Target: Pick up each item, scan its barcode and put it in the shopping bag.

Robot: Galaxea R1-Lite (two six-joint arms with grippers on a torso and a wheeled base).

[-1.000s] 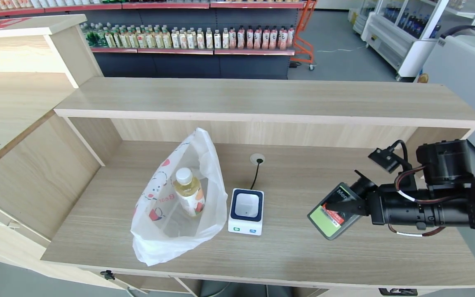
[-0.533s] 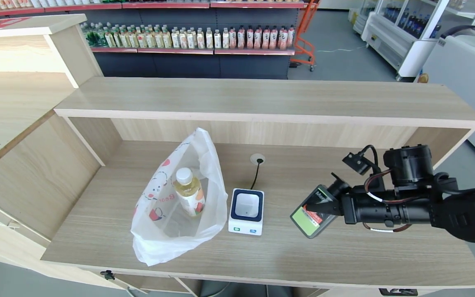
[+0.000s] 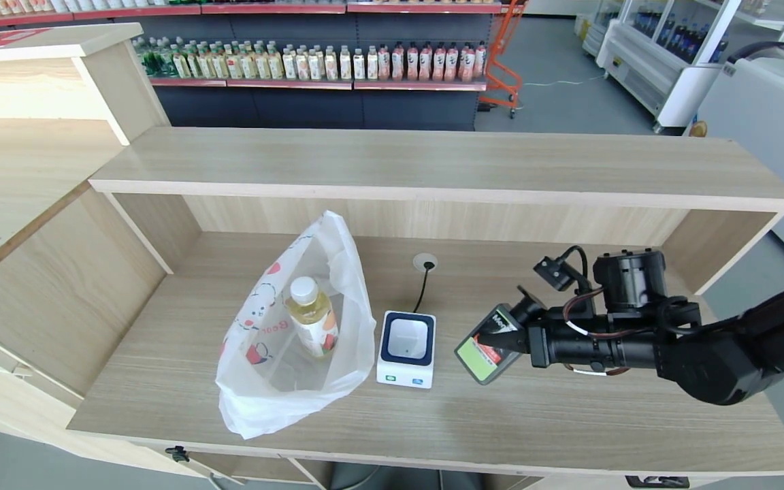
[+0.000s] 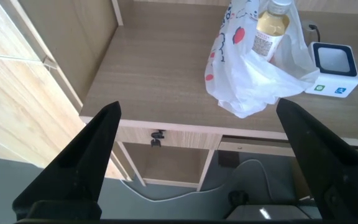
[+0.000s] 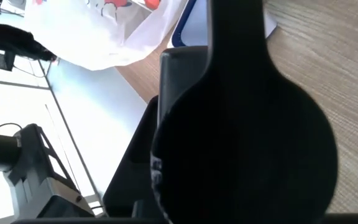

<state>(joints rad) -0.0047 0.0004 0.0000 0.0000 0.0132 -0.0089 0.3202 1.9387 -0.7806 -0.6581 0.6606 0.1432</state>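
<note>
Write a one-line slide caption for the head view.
Right gripper holds a green packet near the scanner; a bottle stands in the shopping bag.

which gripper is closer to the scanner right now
Right. The right gripper, shut on a green pack, is just beside the scanner, above the counter. The left gripper is off the counter's front edge, on the bag's side.

- Matte black right arm [image 3: 725,357], thick rounded segments, cylindrical wrist.
- Red, white and black cables [image 3: 571,307] looped beside small black wrist camera [image 3: 555,272].
- Left gripper [image 4: 197,162]: two black wedge-shaped fingers [image 4: 79,165].
</note>
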